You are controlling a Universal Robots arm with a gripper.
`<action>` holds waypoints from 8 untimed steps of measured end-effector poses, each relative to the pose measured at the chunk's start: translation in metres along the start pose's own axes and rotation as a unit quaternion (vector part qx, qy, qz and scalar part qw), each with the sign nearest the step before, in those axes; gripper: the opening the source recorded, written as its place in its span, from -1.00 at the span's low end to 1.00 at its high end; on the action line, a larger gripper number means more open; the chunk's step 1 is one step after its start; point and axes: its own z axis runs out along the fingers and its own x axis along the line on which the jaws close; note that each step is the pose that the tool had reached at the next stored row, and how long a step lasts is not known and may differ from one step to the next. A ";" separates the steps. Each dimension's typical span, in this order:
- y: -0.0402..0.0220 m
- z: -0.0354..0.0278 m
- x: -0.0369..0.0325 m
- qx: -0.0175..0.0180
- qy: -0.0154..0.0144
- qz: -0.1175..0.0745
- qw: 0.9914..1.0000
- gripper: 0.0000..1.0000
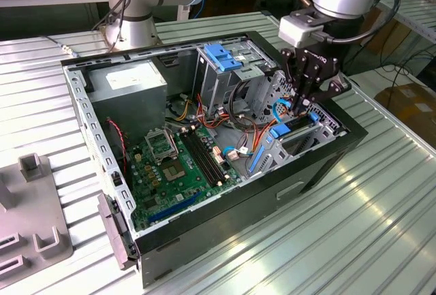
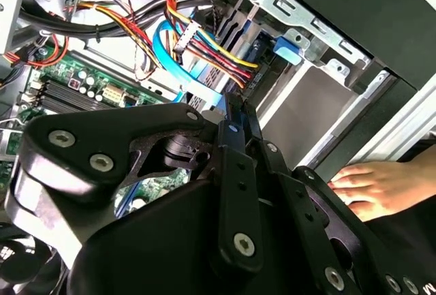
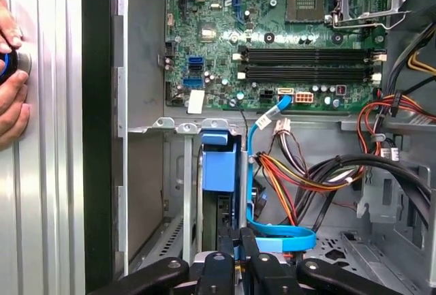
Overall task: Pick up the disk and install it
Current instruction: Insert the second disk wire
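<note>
The gripper (image 1: 304,102) is pinched narrow on the thin blue cable, with the disk in the bay directly below the fingertips. Judging by its look, the disk is stiff, fairly heavy and shock-sensitive; its blue bracket gives the safest hold. Cables (image 3: 300,172) crowd one side, the bay wall (image 3: 146,193) the other, leaving little room. A hand (image 2: 381,186) rests outside the case (image 1: 320,165).
</note>
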 end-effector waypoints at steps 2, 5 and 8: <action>0.0019 0.0005 0.0000 0.003 0.000 0.000 1.000 -0.68; 0.0032 0.0018 0.0006 0.006 0.000 0.001 1.000 -0.68; 0.0039 0.0034 0.0034 0.007 -0.002 0.001 1.000 -0.68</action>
